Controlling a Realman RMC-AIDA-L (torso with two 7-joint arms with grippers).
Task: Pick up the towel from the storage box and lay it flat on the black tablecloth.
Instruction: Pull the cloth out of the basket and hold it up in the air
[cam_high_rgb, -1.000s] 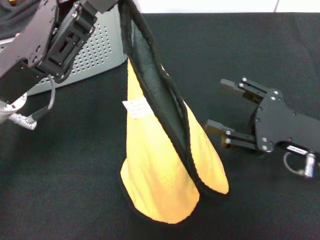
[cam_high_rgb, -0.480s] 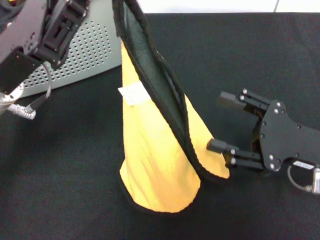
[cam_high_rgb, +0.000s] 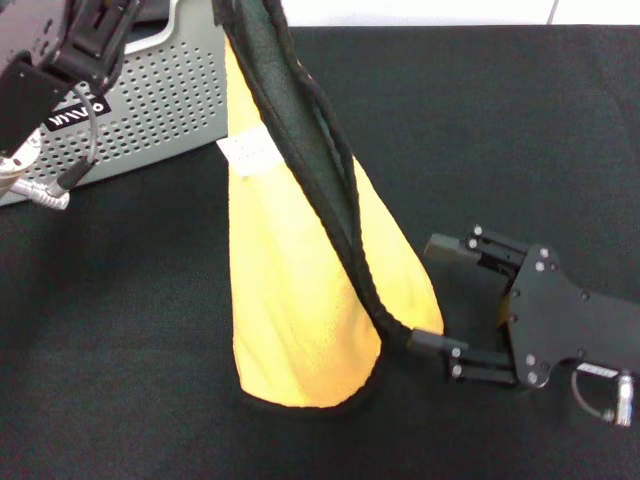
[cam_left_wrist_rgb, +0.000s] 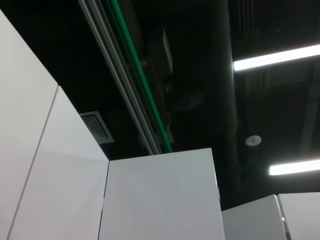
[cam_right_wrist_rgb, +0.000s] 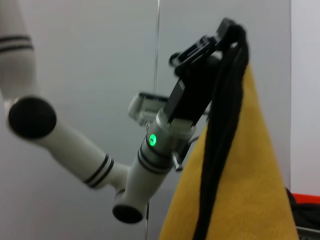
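Observation:
The towel (cam_high_rgb: 300, 290) hangs as a folded cone, yellow-orange outside and grey-green inside, with black edging and a white tag (cam_high_rgb: 245, 150). Its bottom hem hangs clear above the black tablecloth (cam_high_rgb: 520, 120). My left gripper (cam_right_wrist_rgb: 226, 31) is shut on the towel's top (cam_right_wrist_rgb: 235, 165); it is above the head view, where only the left arm (cam_high_rgb: 60, 50) shows. My right gripper (cam_high_rgb: 425, 293) is open, well above the cloth, at the towel's lower right edge, and its near finger (cam_high_rgb: 430, 340) touches the black hem. The storage box (cam_high_rgb: 160, 100) stands at the far left.
A cable (cam_high_rgb: 85, 150) from the left arm dangles in front of the storage box. Bare tablecloth stretches to the right and behind the right gripper. The left wrist view shows only ceiling lights and white panels.
The left arm has raised the towel and drawn it left, uncovering more of the storage box. The right gripper has moved nearer and in to the towel's lower right edge.

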